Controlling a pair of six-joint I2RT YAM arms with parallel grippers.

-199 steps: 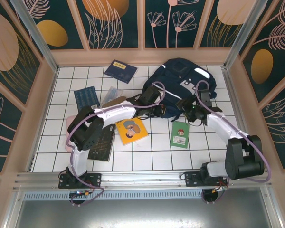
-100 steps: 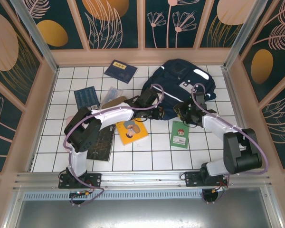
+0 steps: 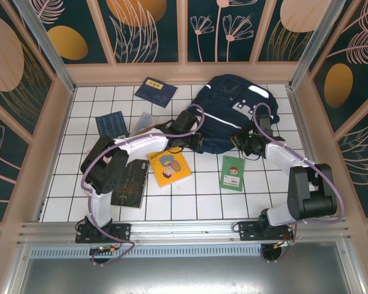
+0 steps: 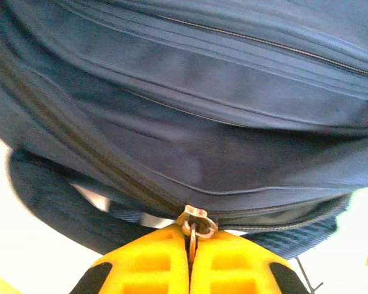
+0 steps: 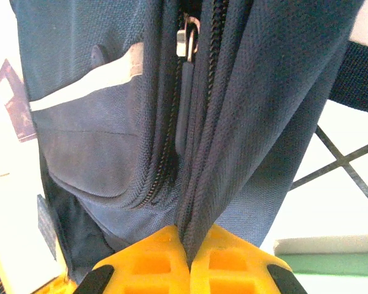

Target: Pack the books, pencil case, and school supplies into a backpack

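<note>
We are looking down on a white tiled worktop [image 3: 202, 190] where the large navy blue fabric backpack [image 3: 230, 107] with white reflective stripes is lying at the far right, and both arms are reaching to its near edge. The left tool [image 3: 197, 143] is pressing against the bag's near left corner. In the left wrist view its yellow fingers [image 4: 150, 263] are meeting with no gap and pinching a small metal zipper pull [image 4: 194, 220], with the navy cloth bulging just above. The right tool [image 3: 244, 144] is sitting at the near right edge of the backpack, apart from the left one. In the right wrist view its yellow fingers [image 5: 233, 260] are squeezing tight on a fold of the bag's fabric beside a zip, while a dark slider tab [image 5: 183, 104] is hanging further up, clear of them. The books are lying outside the bag. A yellow-orange book with a cartoon figure [image 3: 170, 166] is resting just in front of the left tool, and a small green booklet [image 3: 233, 173] is near the right tool. A large black book [image 3: 130, 182] is sitting partly under the left arm. A navy book with a yellow label [image 3: 156, 90] is lying at the far side, left of the backpack. A second navy book [image 3: 112, 125] is lying just beside a flat clear plastic packet [image 3: 145, 121].
</note>
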